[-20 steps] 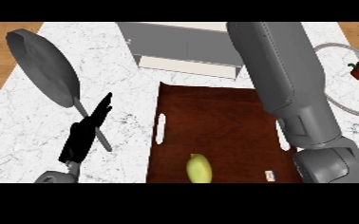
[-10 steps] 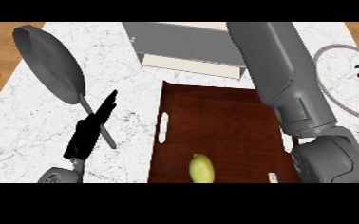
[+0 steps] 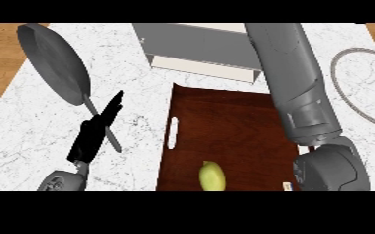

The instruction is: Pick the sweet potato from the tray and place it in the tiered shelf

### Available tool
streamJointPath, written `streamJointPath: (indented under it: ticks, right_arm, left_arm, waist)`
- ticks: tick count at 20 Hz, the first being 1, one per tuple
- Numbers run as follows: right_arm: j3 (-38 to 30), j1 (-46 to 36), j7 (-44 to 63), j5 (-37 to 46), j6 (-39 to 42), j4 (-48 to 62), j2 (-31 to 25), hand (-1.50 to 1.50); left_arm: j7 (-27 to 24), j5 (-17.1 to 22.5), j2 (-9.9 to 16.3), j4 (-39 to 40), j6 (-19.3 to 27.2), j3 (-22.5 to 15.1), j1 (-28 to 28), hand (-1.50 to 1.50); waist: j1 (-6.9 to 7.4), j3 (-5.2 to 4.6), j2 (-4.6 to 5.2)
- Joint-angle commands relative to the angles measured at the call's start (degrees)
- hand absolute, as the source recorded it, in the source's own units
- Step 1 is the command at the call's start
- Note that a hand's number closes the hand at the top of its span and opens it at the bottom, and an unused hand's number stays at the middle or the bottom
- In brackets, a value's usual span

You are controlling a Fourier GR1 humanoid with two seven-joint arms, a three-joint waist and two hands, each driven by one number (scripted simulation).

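Note:
A pale yellow-green sweet potato [image 3: 211, 176] lies at the near edge of the dark brown tray [image 3: 234, 124]. The grey tiered shelf [image 3: 198, 49] stands just beyond the tray's far end. My right forearm [image 3: 296, 89] stretches over the tray's right side up past the shelf, and its hand is cut off at the top of the view. My left hand [image 3: 93, 139] hovers over the counter left of the tray, open, with straight fingers pointing up and right across the pan's handle.
A grey frying pan [image 3: 53, 62] lies at the far left, its handle [image 3: 102, 124] running under my left hand. A thin ring-shaped rim [image 3: 344, 87] shows at the right edge. The tray has a white handle slot [image 3: 173, 131] on its left side.
My left hand has stayed in place, its fingers as straight as before. The right forearm has shifted a little rightward. The sweet potato has not moved.

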Motion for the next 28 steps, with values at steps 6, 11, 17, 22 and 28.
streamJointPath:
  ticks: [6, 11, 17, 22, 28]
  right_arm:
    - [-3.8, 1.1, -11.2, -2.3, -19.9, -3.4, -1.2, -1.5]
    - [-3.1, 4.2, -5.0, 0.8, -25.3, -9.3, -3.0, -1.5]
    - [-0.8, 17.7, 1.7, 2.7, -16.5, -23.2, -3.5, -1.5]
    - [3.1, 30.5, 2.1, -0.3, -5.0, -42.4, -3.4, -1.5]
    - [6.5, 45.3, 7.9, -2.9, 8.7, -65.1, -5.0, -1.5]
  left_arm:
    - [-2.0, 1.1, 1.1, 1.8, -1.1, 2.2, 2.2, 0.0]
    - [1.3, 1.9, 1.0, -1.6, 0.1, 3.3, 4.7, 0.0]
    - [-1.7, -0.5, -0.2, -1.7, 3.2, 2.9, 8.9, 0.0]
    - [-1.8, 1.9, 1.6, -0.6, 0.0, 5.2, 8.3, 0.0]
    - [-0.9, 1.5, 1.8, -1.0, -0.5, 5.3, 7.4, 0.0]
  waist:
    - [-2.64, -0.18, -1.1]
    - [-5.46, -0.16, -2.61]
    - [-8.24, -0.18, -3.49]
    - [-8.28, -0.16, -3.17]
    - [-7.3, -0.19, -2.69]
